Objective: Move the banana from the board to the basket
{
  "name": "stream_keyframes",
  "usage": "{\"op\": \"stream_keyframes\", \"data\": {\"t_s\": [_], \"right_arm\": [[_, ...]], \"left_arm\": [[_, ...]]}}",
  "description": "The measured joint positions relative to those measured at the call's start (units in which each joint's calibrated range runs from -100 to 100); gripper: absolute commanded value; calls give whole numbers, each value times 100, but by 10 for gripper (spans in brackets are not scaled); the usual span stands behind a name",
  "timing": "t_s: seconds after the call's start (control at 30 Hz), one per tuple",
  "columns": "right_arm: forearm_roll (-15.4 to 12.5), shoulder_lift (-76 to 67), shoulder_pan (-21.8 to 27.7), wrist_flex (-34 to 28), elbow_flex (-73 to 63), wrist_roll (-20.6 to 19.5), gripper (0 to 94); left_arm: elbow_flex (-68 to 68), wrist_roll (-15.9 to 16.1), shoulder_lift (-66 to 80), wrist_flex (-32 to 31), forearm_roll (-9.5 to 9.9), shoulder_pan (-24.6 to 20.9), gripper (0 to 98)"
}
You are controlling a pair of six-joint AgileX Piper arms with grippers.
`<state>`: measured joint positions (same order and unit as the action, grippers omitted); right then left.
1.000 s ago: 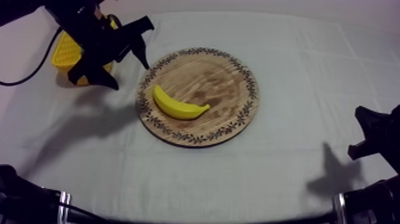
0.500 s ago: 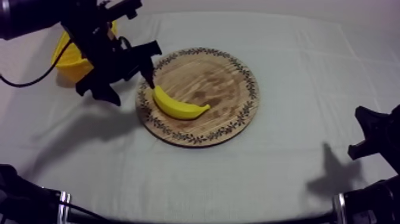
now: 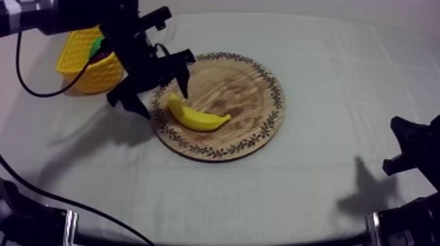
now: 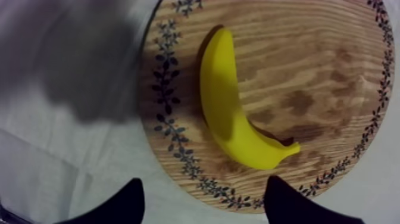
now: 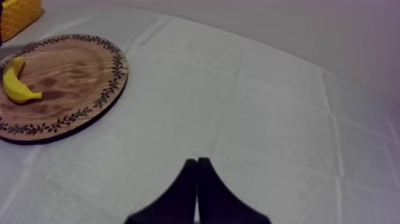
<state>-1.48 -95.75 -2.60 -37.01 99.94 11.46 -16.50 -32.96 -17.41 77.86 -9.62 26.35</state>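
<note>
Left gripper (image 3: 165,103) — spread wide, empty — over the banana (image 3: 195,116) on the wooden board (image 3: 243,84)

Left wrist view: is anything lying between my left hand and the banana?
Nothing loose. In the left wrist view the open left hand hangs over the patterned rim of the wooden board, and only bare wood lies between it and the banana.

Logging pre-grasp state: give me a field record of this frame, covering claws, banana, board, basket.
banana: lying on the wooden board, left half, not gripped
left claw: open, over the banana
right claw: shut on nothing, above bare cloth right of the board
yellow basket: on the table, left of the board
task state: banana not yet picked up
</note>
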Motion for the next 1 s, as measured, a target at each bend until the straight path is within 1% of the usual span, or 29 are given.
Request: {"op": "stream_keyframes", "data": {"t_s": [0.27,0.47,0.7,0.9,1.0], "right_arm": [[0,0,0,0,0,-9,3],[0,0,0,0,0,-9,3],[0,0,0,0,0,-9,3],[0,0,0,0,0,-12,3],[0,0,0,0,0,-12,3]], "left_arm": [[374,-50,-692,36,-170,10,729],[623,-75,-1177,157,-236,26,725],[899,-119,-1612,129,-216,-10,708],[1145,-169,-1874,-69,-129,-27,691],[1229,-178,-1971,-126,-118,-30,686]]}}
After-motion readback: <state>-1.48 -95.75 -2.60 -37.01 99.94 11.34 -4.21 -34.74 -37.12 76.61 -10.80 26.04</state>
